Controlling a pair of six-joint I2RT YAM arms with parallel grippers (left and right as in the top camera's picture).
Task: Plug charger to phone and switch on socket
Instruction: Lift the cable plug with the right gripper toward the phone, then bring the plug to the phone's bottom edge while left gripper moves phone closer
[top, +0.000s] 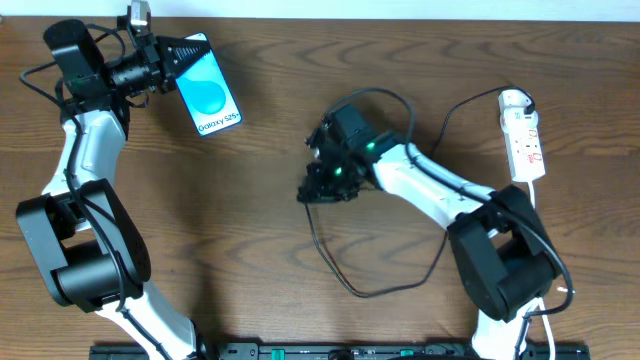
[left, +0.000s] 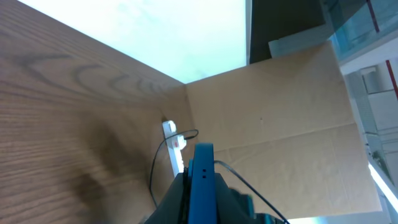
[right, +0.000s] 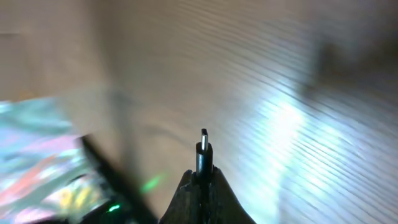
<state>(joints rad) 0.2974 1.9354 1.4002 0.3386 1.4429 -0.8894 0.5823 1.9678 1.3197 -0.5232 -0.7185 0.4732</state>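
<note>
The charger (top: 360, 295), a long thin black cable, has its small connector tip (right: 203, 143) clamped in the right pincer (right: 203, 180) over the middle of the wooden surface (top: 240, 250). The slim blue-screened phone (top: 208, 95), clamped in the left pincer (top: 190, 50), is near the far left corner, well apart. Trailing slack could snag; a tilted tip might miss the port.

The slim rectangular phone (top: 210, 97) has a pale blue screen with a deeper blue circle and dark lettering. It is set against a brown wooden table (top: 300, 60) streaked with darker grain. The long white power strip (top: 524, 135) carries small red marks, and the thin black charger cable (right: 204, 154) ends in a silvery tip.
</note>
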